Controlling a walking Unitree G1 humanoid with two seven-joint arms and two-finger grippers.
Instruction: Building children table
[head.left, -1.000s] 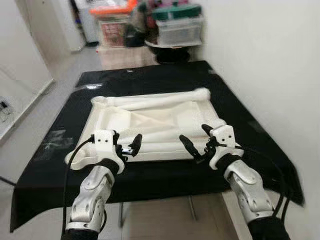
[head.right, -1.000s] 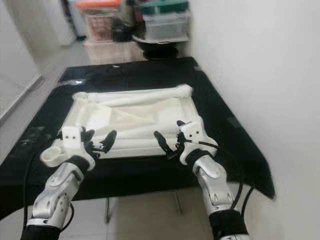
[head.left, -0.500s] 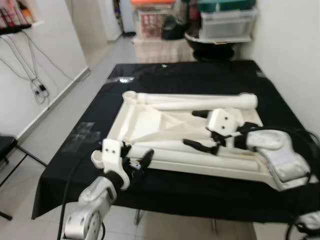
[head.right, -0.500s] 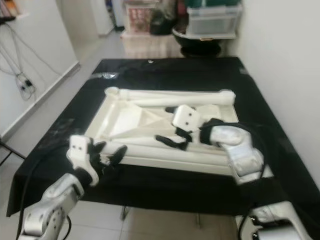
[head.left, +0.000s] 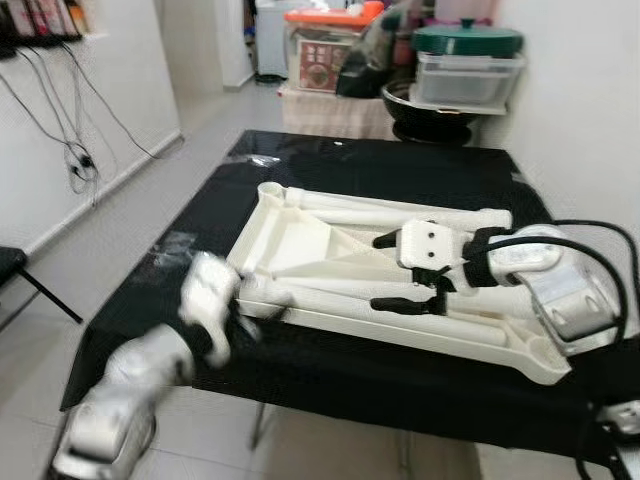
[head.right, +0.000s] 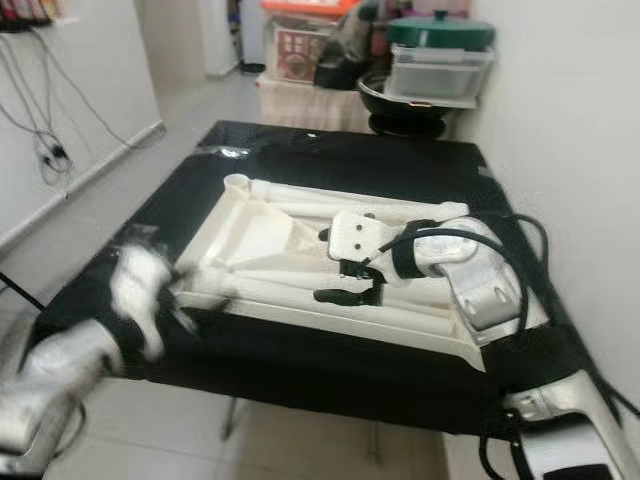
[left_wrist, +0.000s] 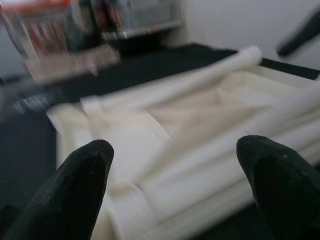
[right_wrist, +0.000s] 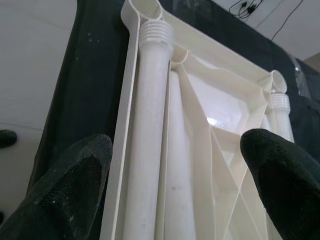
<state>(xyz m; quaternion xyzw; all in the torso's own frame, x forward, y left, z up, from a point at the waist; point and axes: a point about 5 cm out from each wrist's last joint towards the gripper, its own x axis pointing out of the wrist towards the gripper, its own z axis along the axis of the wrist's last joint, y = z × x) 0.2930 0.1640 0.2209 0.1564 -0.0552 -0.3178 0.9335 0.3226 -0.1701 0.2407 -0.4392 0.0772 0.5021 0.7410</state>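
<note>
The tabletop (head.left: 300, 245) lay upturned on the black table (head.left: 420, 165), legs (head.left: 400, 212) loose inside; the right gripper (head.left: 405, 272) hovered over them, fingers apart; the left gripper (left_wrist: 175, 195), fingers apart, blurred at 8 o'clock; a hasty grab could roll a leg off.

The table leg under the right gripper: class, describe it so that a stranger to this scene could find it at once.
On the black-covered table lies an upturned cream tabletop. Several loose cream legs lie along it. The one meant is the leg nearest the robot, directly below the open right gripper, with a threaded end.
</note>
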